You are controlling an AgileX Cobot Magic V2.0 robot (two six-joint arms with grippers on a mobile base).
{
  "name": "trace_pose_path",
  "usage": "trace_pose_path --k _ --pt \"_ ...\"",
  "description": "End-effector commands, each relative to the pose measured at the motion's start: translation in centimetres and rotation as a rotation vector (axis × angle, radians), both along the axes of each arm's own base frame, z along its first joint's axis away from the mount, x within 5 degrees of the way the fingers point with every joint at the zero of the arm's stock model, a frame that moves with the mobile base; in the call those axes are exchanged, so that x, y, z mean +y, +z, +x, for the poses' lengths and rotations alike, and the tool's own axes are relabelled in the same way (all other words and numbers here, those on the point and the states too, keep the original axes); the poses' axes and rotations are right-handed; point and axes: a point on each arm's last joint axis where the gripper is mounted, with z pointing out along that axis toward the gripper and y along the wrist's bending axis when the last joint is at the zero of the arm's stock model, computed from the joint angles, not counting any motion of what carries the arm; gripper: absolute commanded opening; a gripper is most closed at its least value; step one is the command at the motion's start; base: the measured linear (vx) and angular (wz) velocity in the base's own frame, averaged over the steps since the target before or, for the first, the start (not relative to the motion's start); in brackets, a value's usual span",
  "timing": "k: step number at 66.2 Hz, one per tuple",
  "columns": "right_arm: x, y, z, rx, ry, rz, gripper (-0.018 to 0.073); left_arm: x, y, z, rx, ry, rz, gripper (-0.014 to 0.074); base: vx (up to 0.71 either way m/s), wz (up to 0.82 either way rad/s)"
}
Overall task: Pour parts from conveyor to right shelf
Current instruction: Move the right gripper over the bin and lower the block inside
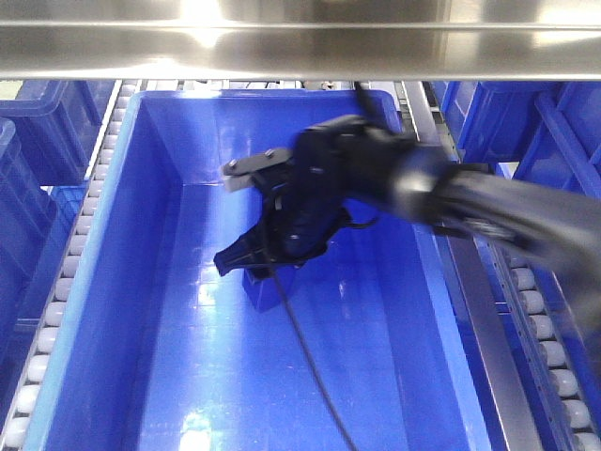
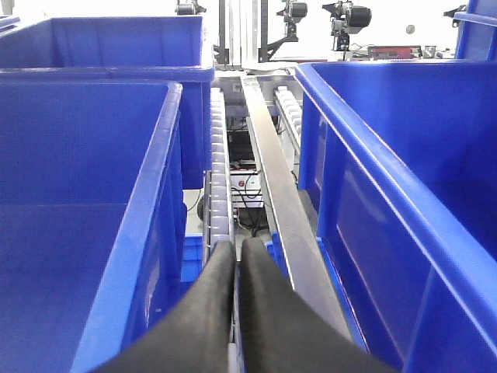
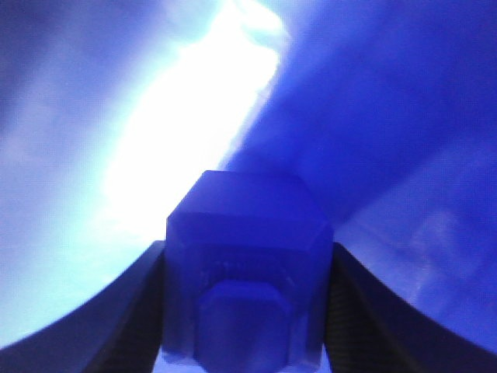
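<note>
With right gripper clamped on a blue part at frame centre, low inside the shelf bin, release close to the floor so it won't bounce. Left gripper fingers together, idle between bins

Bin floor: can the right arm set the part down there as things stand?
Probably yes: the right tool, shut on the part, hangs inside the open bin with nothing beneath.

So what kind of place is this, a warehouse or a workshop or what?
Most likely a factory or warehouse parts-handling station. A steel rack with white roller lanes carries large blue bins, and the right gripper holds a small blue part over one bin.
</note>
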Motion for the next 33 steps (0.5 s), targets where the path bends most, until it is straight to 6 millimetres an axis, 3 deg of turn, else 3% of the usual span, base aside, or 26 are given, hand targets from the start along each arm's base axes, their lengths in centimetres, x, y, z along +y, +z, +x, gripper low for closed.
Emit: trace_pose_path --k 1,16,33 --pt "-0.1 3.1 0.6 -0.068 -0.018 0.007 0.0223 0.0 1.4 -0.3 -0.109 -0.008 -0.015 -0.0006 0.0 0.0" --pt "0.2 4.2 1.2 -0.096 -0.058 0.023 0.0429 0.0 1.4 -0.3 -0.109 -0.008 -0.015 -0.0006 0.0 0.0" --pt "-0.1 6.3 0.9 -0.139 -0.063 0.052 0.0453 0.0 1.4 -0.3 -0.109 -0.008 -0.015 -0.0006 0.0 0.0"
